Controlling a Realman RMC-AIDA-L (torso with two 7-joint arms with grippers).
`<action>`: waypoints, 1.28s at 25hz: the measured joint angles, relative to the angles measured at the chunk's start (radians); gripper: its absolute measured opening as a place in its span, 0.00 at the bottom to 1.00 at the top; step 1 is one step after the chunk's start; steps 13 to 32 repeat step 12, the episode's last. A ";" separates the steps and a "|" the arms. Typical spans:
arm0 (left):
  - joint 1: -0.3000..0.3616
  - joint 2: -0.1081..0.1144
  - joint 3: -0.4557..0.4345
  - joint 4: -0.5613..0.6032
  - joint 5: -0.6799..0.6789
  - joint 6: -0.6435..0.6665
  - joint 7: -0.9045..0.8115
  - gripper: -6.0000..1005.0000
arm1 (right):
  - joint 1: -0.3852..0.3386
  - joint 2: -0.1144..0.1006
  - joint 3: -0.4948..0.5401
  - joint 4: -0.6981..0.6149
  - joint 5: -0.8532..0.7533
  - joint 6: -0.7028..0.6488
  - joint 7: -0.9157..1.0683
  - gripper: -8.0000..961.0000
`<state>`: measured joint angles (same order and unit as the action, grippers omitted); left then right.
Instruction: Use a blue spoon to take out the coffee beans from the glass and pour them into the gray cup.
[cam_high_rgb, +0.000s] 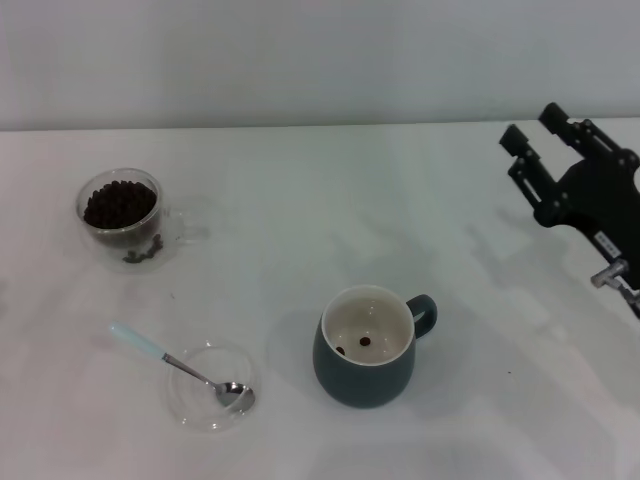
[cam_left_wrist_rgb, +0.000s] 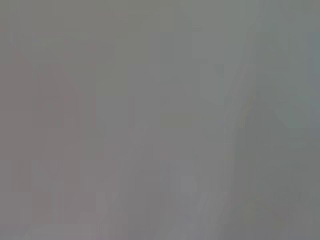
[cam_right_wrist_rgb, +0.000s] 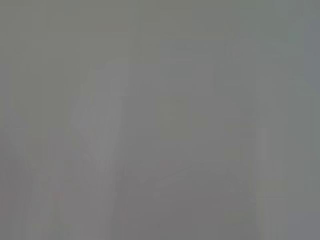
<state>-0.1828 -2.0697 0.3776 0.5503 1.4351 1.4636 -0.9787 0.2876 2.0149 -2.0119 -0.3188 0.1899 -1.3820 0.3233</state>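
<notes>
The blue spoon lies at the front left with its pale handle on the table and its silver bowl resting in a shallow clear dish. The glass stands at the back left, filled with coffee beans. The gray cup sits front centre, handle to the right, with two beans on its cream bottom. My right gripper hovers open at the far right, well away from all of them. My left gripper is out of view. Both wrist views show only a flat grey blur.
The white table runs back to a pale wall. A few beans show low at the glass's base.
</notes>
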 joint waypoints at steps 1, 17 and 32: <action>0.000 -0.002 0.000 -0.013 -0.022 -0.001 0.037 0.65 | 0.000 0.000 0.010 0.005 0.000 -0.002 0.000 0.53; -0.039 -0.007 -0.002 -0.259 -0.249 -0.019 0.407 0.65 | 0.013 -0.003 0.087 0.068 0.000 -0.003 -0.040 0.53; -0.039 -0.007 -0.002 -0.259 -0.249 -0.019 0.407 0.65 | 0.013 -0.003 0.087 0.068 0.000 -0.003 -0.040 0.53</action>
